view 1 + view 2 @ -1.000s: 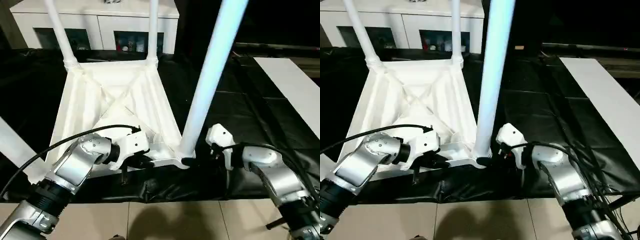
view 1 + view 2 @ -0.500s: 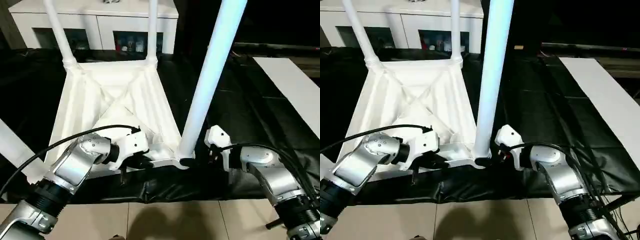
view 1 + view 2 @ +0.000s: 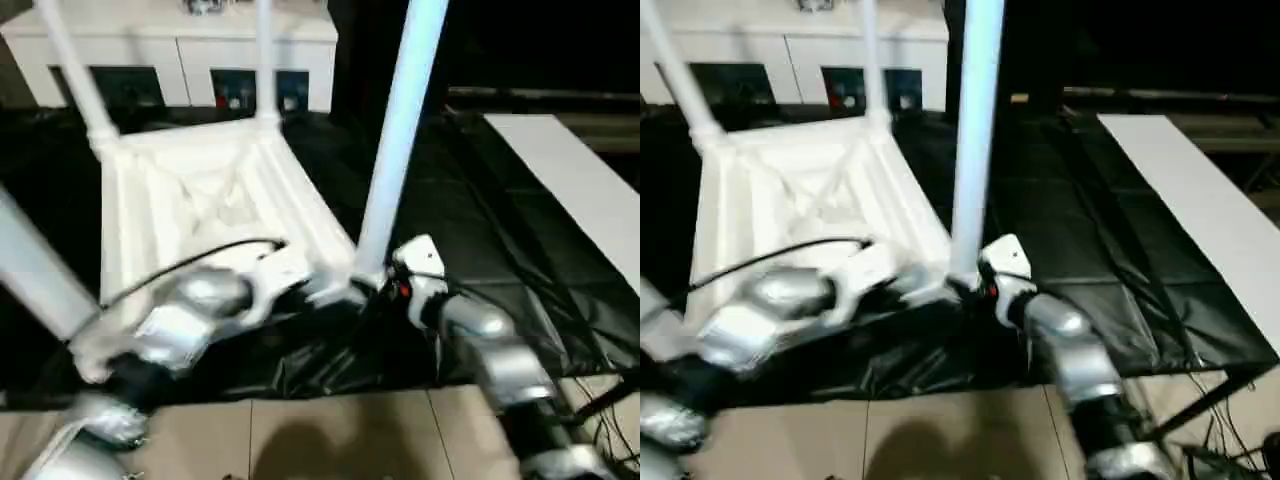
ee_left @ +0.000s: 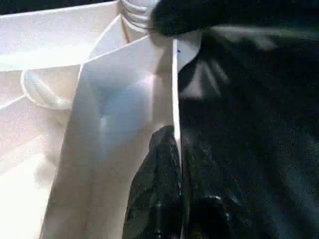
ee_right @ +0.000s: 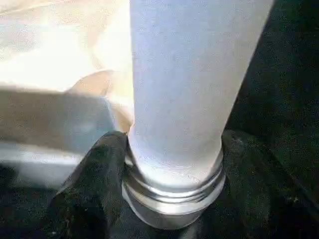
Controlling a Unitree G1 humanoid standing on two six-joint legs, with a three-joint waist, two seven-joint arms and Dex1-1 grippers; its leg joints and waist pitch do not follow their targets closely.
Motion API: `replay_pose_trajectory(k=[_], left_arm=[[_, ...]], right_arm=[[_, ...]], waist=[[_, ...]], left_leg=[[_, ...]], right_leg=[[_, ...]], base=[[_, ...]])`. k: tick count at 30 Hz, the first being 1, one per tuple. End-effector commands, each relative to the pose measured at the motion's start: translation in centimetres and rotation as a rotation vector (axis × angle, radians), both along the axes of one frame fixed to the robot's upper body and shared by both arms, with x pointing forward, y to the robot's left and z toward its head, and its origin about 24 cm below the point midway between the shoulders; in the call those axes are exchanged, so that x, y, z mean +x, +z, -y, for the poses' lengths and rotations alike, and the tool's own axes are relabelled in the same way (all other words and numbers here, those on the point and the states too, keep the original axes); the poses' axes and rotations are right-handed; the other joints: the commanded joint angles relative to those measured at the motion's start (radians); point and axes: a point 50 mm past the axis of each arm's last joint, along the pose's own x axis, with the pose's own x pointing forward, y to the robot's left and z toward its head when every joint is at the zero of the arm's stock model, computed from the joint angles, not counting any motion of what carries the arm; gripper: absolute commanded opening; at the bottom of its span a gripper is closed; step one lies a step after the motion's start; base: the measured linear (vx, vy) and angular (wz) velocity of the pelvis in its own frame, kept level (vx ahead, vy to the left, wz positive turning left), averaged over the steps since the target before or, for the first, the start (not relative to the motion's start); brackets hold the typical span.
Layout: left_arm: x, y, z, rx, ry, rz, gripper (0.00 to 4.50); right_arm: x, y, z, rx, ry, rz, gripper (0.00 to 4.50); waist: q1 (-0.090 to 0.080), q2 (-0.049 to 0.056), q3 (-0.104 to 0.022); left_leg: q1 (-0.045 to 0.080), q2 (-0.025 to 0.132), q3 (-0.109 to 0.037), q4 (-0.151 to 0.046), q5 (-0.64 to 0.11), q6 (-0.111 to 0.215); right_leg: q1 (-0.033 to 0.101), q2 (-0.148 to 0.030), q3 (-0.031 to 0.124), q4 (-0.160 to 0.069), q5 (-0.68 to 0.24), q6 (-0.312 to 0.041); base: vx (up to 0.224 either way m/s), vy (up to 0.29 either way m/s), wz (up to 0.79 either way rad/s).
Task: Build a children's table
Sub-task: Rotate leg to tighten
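The white tabletop [image 3: 200,190] lies underside up on the black cloth, with its ribs showing. Legs stand in its corner sockets: two at the far corners [image 3: 70,70] [image 3: 263,60], one at the near left [image 3: 35,270] and one at the near right [image 3: 395,150]. My left gripper [image 4: 175,144] is shut on the thin near rim of the tabletop, one black finger on each side. My right gripper [image 5: 172,164] is shut around the threaded base of the near right leg [image 5: 184,89], just above its socket.
A white cabinet [image 3: 180,50] with glass doors stands behind the work table. A long white board [image 3: 570,190] lies on the black cloth [image 3: 470,200] to the right. Beige floor tiles [image 3: 330,440] and loose cables [image 3: 600,400] are at the near edge.
The camera has swung, so the whole picture shifted left. My right gripper has moved in and closed around the base of the near right leg. My left gripper keeps its hold on the rim.
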Motion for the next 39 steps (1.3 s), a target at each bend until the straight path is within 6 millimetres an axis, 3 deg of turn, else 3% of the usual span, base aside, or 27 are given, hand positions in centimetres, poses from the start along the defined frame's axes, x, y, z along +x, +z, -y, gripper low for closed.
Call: replay_pose_trajectory(k=[1, 2, 5, 6, 8, 13, 15, 17, 19, 23, 25, 27, 29, 33, 34, 36, 37, 39], left_arm=[[1.4, 0.1, 0.8, 0.002, 0.15, 0.073, 0.0], [1.5, 0.1, 0.8, 0.002, 0.153, 0.075, 0.0], [1.8, 0.2, 1.1, 0.003, 0.17, 0.099, 0.0], [2.0, 0.2, 1.3, 0.015, 0.167, 0.116, 0.0], [1.8, 0.0, 1.3, 0.017, 0.131, 0.109, 0.0], [1.1, -0.3, 0.4, 0.04, 0.057, 0.101, 0.0], [0.8, -0.3, -0.2, 0.051, 0.038, 0.087, 0.0], [0.5, -0.3, -0.5, 0.058, 0.016, 0.077, 0.0], [-0.1, -0.3, -0.9, 0.065, -0.045, 0.052, 0.0], [-1.7, -0.4, -1.8, 0.081, -0.192, -0.013, 0.0], [-3.4, -0.1, -1.9, 0.042, -0.362, -0.093, 0.0], [-4.2, 0.1, -1.9, 0.021, -0.435, -0.122, 0.0], [-4.7, 0.3, -2.1, 0.021, -0.463, -0.159, 0.0], [-4.6, 0.3, -2.2, 0.044, -0.468, -0.145, 0.0], [-4.6, 0.3, -2.3, 0.048, -0.465, -0.144, 0.0], [-4.5, 0.4, -2.3, 0.051, -0.458, -0.143, 0.0], [-4.5, 0.4, -2.4, 0.052, -0.454, -0.143, 0.0], [-4.3, 0.4, -2.5, 0.056, -0.444, -0.137, 0.0]], right_arm=[[0.1, -1.1, -1.1, -0.022, -0.097, -0.063, 2.66], [0.1, -1.1, -1.2, -0.022, -0.097, -0.063, 2.66], [0.3, -1.0, -2.0, -0.024, -0.092, -0.053, 2.62], [0.4, -0.2, -3.2, 0.042, -0.047, -0.013, 2.62], [0.2, 0.8, -3.8, 0.136, 0.015, 0.033, 3.11], [0.2, 1.6, -1.6, 0.086, -0.016, 0.099, 3.58], [0.0, 1.8, -0.1, 0.043, -0.01, 0.108, 3.71], [-0.3, 2.0, 1.1, 0.013, 0.017, 0.108, 3.77], [-1.0, 2.1, 2.5, -0.012, 0.123, 0.102, 3.77], [-3.2, 2.5, 4.8, -0.048, 0.411, 0.067, 3.77], [-4.4, 2.9, 6.0, -0.049, 0.558, 0.027, 3.77], [-4.7, 3.0, 6.2, -0.041, 0.613, 0.008, 3.77], [-4.9, 3.3, 6.5, -0.035, 0.668, -0.013, 3.77], [-4.4, 3.6, 6.2, -0.07, 0.73, -0.018, 3.77], [-4.3, 3.6, 6.0, -0.076, 0.742, -0.02, 3.77], [-4.1, 3.4, 5.6, -0.095, 0.775, -0.026, 3.77], [-3.9, 3.2, 5.4, -0.115, 0.785, -0.034, 3.77], [-3.7, 2.9, 5.3, -0.141, 0.797, -0.048, 3.77]], waist=[[-0.002, 0.007, -0.047], [-0.005, 0.006, -0.045], [0.0, 0.005, -0.046], [-0.001, 0.005, -0.046], [0.0, 0.005, -0.048], [-0.004, 0.004, -0.052], [-0.003, 0.004, -0.053], [-0.001, 0.003, -0.054], [0.006, 0.009, -0.054], [0.011, 0.01, -0.057], [0.011, 0.011, -0.058], [0.01, 0.013, -0.055], [0.012, 0.014, -0.051], [0.027, 0.01, -0.043], [0.027, 0.005, -0.042], [0.028, 0.006, -0.043], [0.026, 0.001, -0.044], [0.026, 0.0, -0.045]], left_leg=[[0.02, 0.024, -0.018, -0.087, -0.371, -0.043], [0.022, 0.024, -0.014, -0.086, -0.377, -0.038], [0.017, 0.023, -0.016, -0.088, -0.378, -0.028], [0.012, 0.023, -0.017, -0.089, -0.372, -0.022], [0.012, 0.025, -0.016, -0.089, -0.366, -0.015], [-0.008, 0.026, -0.019, -0.094, -0.296, -0.002], [0.001, 0.029, -0.015, -0.089, -0.281, 0.005], [0.001, 0.029, -0.011, -0.086, -0.254, 0.015], [0.004, 0.03, -0.008, -0.082, -0.226, 0.03], [0.001, 0.035, -0.009, -0.078, -0.192, 0.063], [0.0, 0.035, -0.009, -0.075, -0.179, 0.087], [0.003, 0.037, -0.007, -0.077, -0.184, 0.095], [0.013, 0.039, -0.003, -0.078, -0.224, 0.086], [0.026, 0.042, 0.001, -0.085, -0.298, 0.042], [0.024, 0.042, 0.0, -0.086, -0.305, 0.033], [0.019, 0.04, -0.002, -0.087, -0.3, 0.027], [0.013, 0.039, -0.005, -0.088, -0.288, 0.025], [0.012, 0.038, -0.005, -0.086, -0.276, 0.023]], right_leg=[[0.022, -0.052, 0.031, -0.101, -0.463, -0.122], [0.015, -0.049, 0.033, -0.105, -0.462, -0.12], [0.019, -0.051, 0.031, -0.107, -0.445, -0.105], [0.02, -0.051, 0.031, -0.106, -0.434, -0.104], [0.022, -0.052, 0.032, -0.104, -0.409, -0.109], [0.039, -0.053, 0.03, -0.09, -0.325, -0.123], [0.033, -0.051, 0.032, -0.087, -0.273, -0.147], [0.036, -0.05, 0.034, -0.083, -0.224, -0.168], [0.038, -0.049, 0.035, -0.078, -0.171, -0.185], [0.051, -0.047, 0.034, -0.065, -0.043, -0.222], [0.053, -0.049, 0.033, -0.061, -0.005, -0.253], [0.049, -0.051, 0.033, -0.061, -0.02, -0.27], [0.04, -0.049, 0.033, -0.07, -0.083, -0.274], [0.027, -0.049, 0.038, -0.082, -0.24, -0.244], [0.029, -0.051, 0.04, -0.084, -0.265, -0.23], [0.032, -0.053, 0.04, -0.084, -0.29, -0.211], [0.035, -0.053, 0.038, -0.083, -0.299, -0.2], [0.034, -0.055, 0.038, -0.084, -0.309, -0.191]], base=[[0.0, 0.0, 0.0], [0.0, 0.0, 0.0], [0.0, 0.0, 0.0], [0.0, 0.0, 0.0], [0.0, 0.0, 0.0], [0.0, 0.0, 0.0], [0.0, 0.0, 0.0], [0.0, 0.0, 0.0], [0.0, 0.0, 0.0], [0.026, 0.004, 0.0], [0.0, 0.0, 0.0], [0.0, 0.0, 0.0], [0.0, 0.0, 0.0], [0.0, 0.0, 0.0], [0.0, 0.0, 0.0], [0.0, 0.0, 0.0], [0.0, 0.0, 0.0], [0.0, 0.0, 0.0]])
